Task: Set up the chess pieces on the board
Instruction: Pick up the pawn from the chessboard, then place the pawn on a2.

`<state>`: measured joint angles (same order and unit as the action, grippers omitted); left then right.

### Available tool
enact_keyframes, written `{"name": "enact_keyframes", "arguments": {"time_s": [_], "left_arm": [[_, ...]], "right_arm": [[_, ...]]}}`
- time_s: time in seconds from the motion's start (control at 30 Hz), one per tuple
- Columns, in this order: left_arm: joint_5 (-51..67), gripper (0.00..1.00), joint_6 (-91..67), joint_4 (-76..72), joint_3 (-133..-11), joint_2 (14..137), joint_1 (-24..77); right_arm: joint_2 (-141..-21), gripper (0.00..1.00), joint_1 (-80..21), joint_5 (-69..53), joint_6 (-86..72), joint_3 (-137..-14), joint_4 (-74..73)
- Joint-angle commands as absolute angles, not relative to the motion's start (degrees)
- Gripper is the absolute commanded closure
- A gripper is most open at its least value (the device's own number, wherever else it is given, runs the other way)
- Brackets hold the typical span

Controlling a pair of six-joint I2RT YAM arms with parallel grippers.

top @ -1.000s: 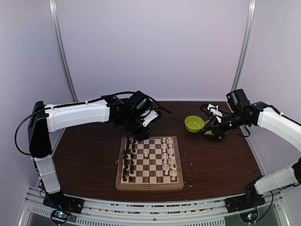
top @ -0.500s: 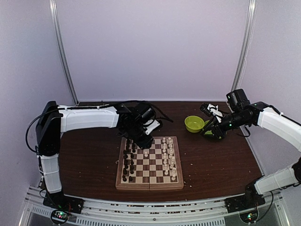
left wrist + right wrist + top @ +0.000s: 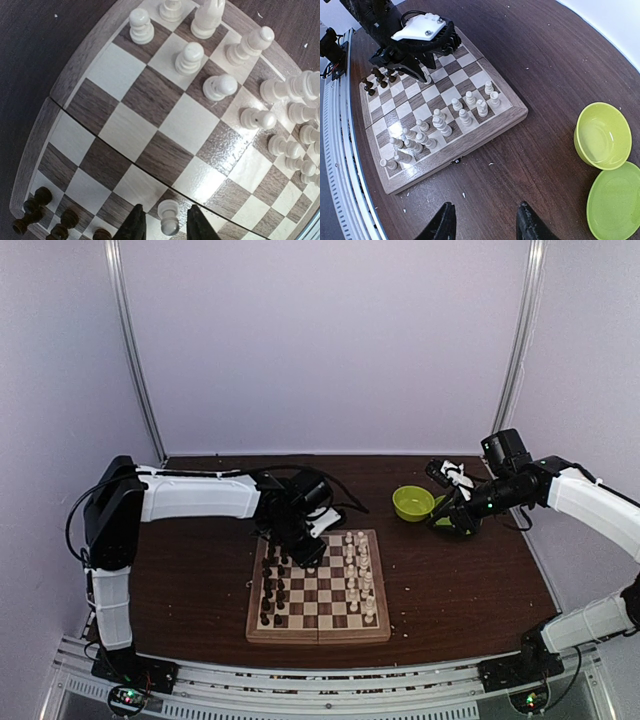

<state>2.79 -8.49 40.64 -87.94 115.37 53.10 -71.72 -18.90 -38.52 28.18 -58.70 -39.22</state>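
Left gripper (image 3: 165, 207): jaws part-open, straddling a lone white pawn (image 3: 168, 220) near the 11 o'clock corner of the board (image 3: 318, 635) (small gaps either side, no contact seen). Dark pieces (image 3: 272, 590) line its 9 o'clock side, white pieces (image 3: 360, 575) its 3 o'clock side. Right gripper (image 3: 485, 203): part-open, holding nothing, at 2 o'clock on the table (image 3: 450, 580) near the green bowl (image 3: 602, 135).

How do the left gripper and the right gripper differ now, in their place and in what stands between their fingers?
The left gripper is low over the board; the right gripper hangs over the table, off the board. The left gripper's jaws straddle a white pawn; the right gripper's have nothing between them. Both are open.
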Motion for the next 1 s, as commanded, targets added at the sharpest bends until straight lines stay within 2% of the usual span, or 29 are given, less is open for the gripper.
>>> {"name": "enact_keyframes", "arguments": {"time_s": [0.0,0.17,0.37,0.6,0.8,0.97], "left_arm": [[3.91,0.73,-8.13,40.54,-86.91,115.24,53.50],[4.63,0.84,-8.10,40.72,-86.50,115.12,53.53],[5.16,0.93,-8.17,40.83,-86.31,114.75,53.82],[7.05,0.97,-7.89,39.84,-86.94,112.21,55.57],[15.76,0.97,-7.75,30.38,-83.41,107.20,58.14],[18.58,0.97,-5.50,29.09,-84.29,107.40,61.19]], "right_arm": [[-72.24,0.59,-18.57,-37.62,28.39,-59.76,-39.13],[-72.33,0.59,-18.59,-37.71,28.48,-59.77,-39.18],[-72.22,0.59,-18.59,-37.75,28.39,-59.82,-39.24],[-72.24,0.59,-18.63,-37.75,28.39,-59.82,-39.28],[-72.07,0.59,-18.63,-37.71,28.48,-59.84,-39.29],[-71.81,0.59,-18.61,-37.70,28.48,-59.84,-39.28]]}}
